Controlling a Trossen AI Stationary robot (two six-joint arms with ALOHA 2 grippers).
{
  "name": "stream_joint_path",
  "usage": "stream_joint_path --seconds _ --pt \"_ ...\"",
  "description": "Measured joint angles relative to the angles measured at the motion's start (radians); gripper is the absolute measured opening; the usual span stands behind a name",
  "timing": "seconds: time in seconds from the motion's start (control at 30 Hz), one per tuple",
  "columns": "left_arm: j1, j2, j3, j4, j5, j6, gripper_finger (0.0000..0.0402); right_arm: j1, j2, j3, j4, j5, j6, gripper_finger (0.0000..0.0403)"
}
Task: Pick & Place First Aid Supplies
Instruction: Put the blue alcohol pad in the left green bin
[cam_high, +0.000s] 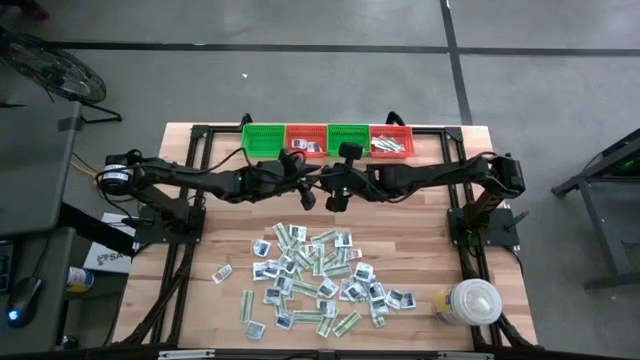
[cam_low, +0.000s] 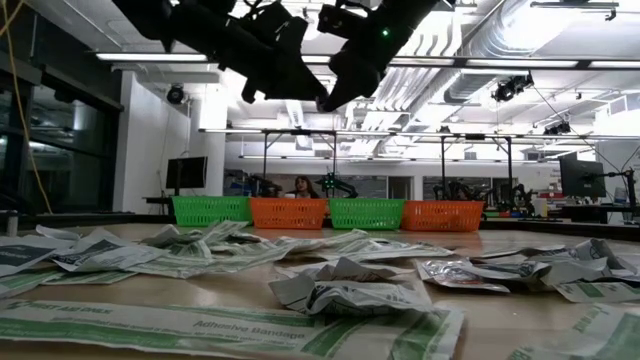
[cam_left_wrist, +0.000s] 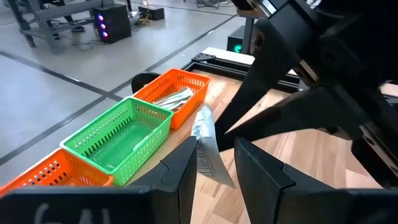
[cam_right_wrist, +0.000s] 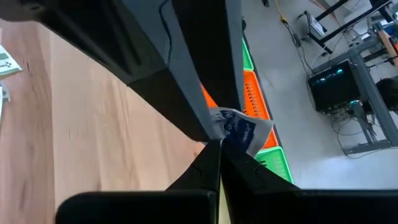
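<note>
I see the wooden surface (cam_high: 420, 225) with four baskets lined up along its far edge: a green basket (cam_high: 263, 139), an orange basket (cam_high: 306, 140), a second green basket (cam_high: 348, 137) and a second orange basket (cam_high: 391, 142). Both orange baskets already have a few packets inside them. Both of my arms reach in from the sides and meet in the air over the middle of the surface, just in front of the baskets.

At the near right corner stands a big white round lidded container (cam_high: 472, 301). The first aid supplies (cam_high: 315, 275) lie scattered in a loose heap across the near half of the surface, white-grey squares mixed with pale-green strips, well apart from the baskets.

My right tool (cam_right_wrist: 219, 146) has its fingers pressed together on one white packet with dark print (cam_right_wrist: 239, 130), pinching it by an edge; the packet hangs in the air above the surface, close to the baskets. My left tool (cam_left_wrist: 214, 165) sits right against the same packet (cam_left_wrist: 206, 146), its fingers part spread with the packet between them, but I cannot tell whether they actually grip it. From the low camera both tools hang high over the surface, near each other.
</note>
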Motion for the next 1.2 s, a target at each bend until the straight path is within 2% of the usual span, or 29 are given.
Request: stream_joint_path --seconds 0.2,0.8,0.9,1.07,1.2 --pt "0.000 0.000 0.000 -0.003 -0.040 0.019 0.0108 0.001 0.000 0.000 0.000 -0.026 -0.004 0.0000" --pt "0.000 -0.001 0.000 -0.037 -0.012 -0.009 0.0104 0.001 0.000 0.000 0.025 -0.102 -0.010 0.0000" --pt "0.000 -0.001 0.000 -0.039 -0.007 -0.010 0.0084 0.001 0.000 0.000 0.026 -0.101 -0.010 0.0000" --pt "0.000 -0.001 0.000 -0.050 -0.002 -0.010 0.0012 0.001 0.000 0.000 0.026 -0.103 -0.010 0.0000" --pt "0.000 -0.001 0.000 -0.052 0.002 -0.008 0.0006 0.002 0.000 0.000 0.025 -0.104 -0.010 0.0000"
